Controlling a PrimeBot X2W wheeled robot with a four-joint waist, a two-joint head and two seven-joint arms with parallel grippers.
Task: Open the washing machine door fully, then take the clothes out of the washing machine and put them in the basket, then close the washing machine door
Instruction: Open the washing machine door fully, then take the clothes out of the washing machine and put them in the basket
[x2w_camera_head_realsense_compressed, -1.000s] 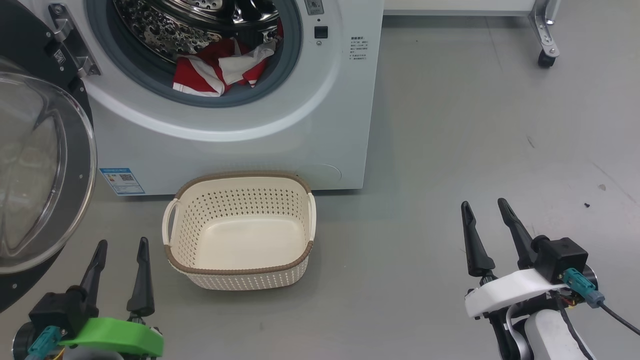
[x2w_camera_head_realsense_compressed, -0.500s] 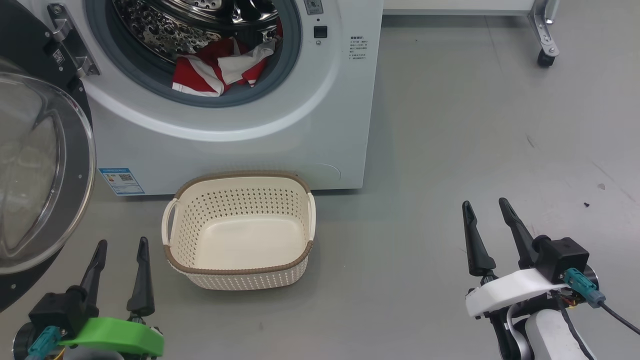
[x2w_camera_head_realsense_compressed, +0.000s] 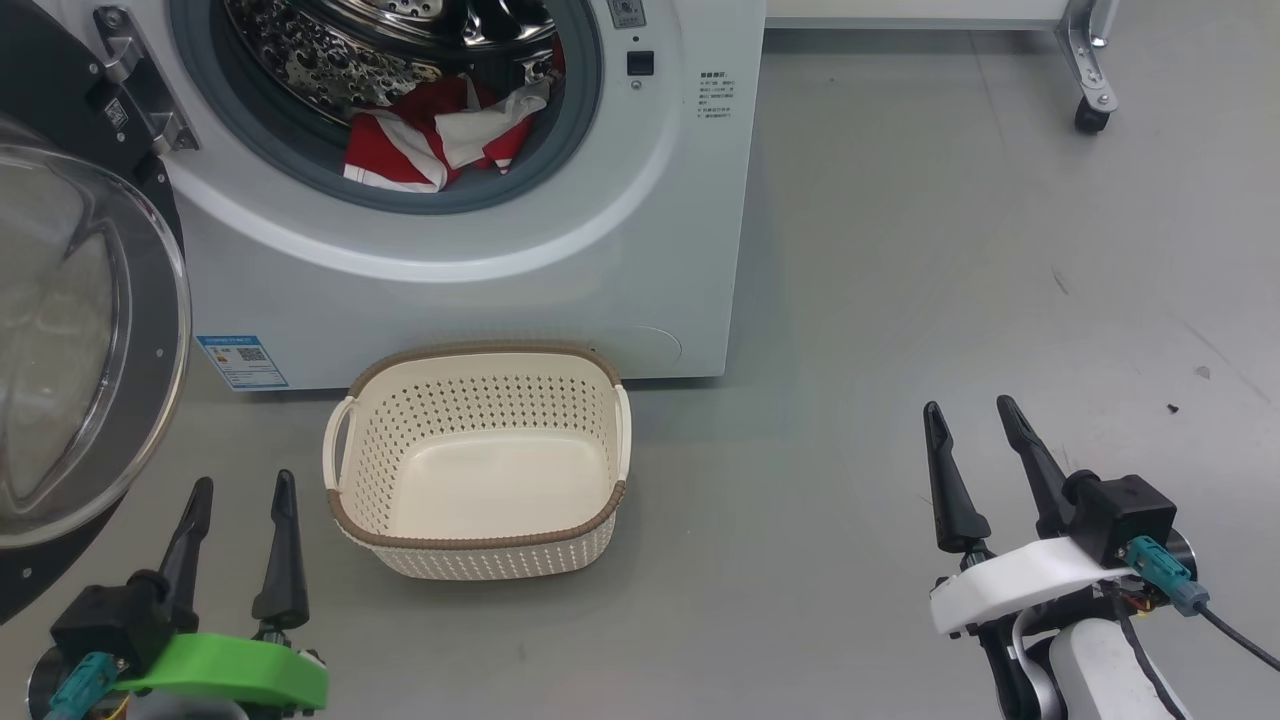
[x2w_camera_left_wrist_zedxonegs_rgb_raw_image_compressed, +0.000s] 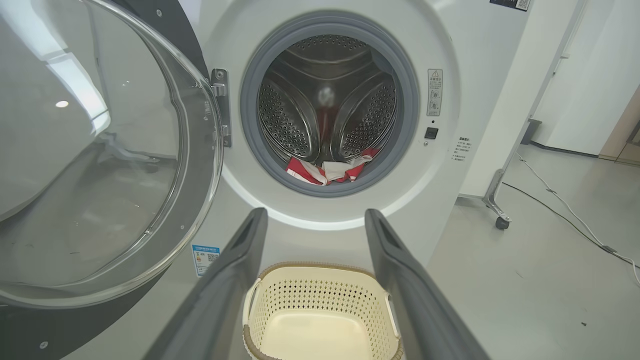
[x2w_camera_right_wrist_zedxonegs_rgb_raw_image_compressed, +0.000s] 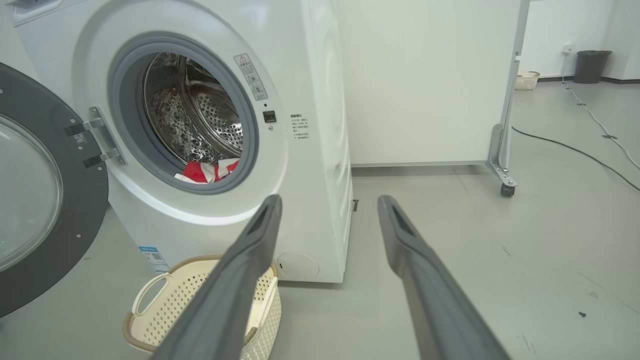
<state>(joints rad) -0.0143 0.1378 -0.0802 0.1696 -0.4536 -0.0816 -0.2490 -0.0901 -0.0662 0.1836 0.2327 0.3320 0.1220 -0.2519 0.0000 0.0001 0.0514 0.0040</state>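
Looking down in the head view, the left gripper (x2w_camera_head_realsense_compressed: 244, 480) and right gripper (x2w_camera_head_realsense_compressed: 968, 405) both hang low over the grey floor (x2w_camera_head_realsense_compressed: 900, 250), each with its dark fingers spread and nothing between them. The clothes (x2w_camera_head_realsense_compressed: 430, 150), limp red fabric with white stripes, lie at the front lip of the washing machine (x2w_camera_head_realsense_compressed: 480, 290). The basket (x2w_camera_head_realsense_compressed: 480, 350), perforated cream plastic under a brown woven-look rim, sits empty just in front of it. I'd worry that such soft cloth gets pinched by one corner, then trails or drops short of that small basket.

In the left wrist view, the washing machine door (x2w_camera_left_wrist_zedxonegs_rgb_raw_image_compressed: 100, 165) stands wide open beside the left arm, its clear bowl bulging from a glossy black rim. A careless reach could knock it. The clothes lie low against the grey rubber seal (x2w_camera_left_wrist_zedxonegs_rgb_raw_image_compressed: 250, 125), under the perforated steel drum (x2w_camera_left_wrist_zedxonegs_rgb_raw_image_compressed: 327, 100), so a finger might snag the rubber.

In the right wrist view, the metal hinge (x2w_camera_right_wrist_zedxonegs_rgb_raw_image_compressed: 97, 135) juts between door and opening, and the light basket looks easy to shove aside.
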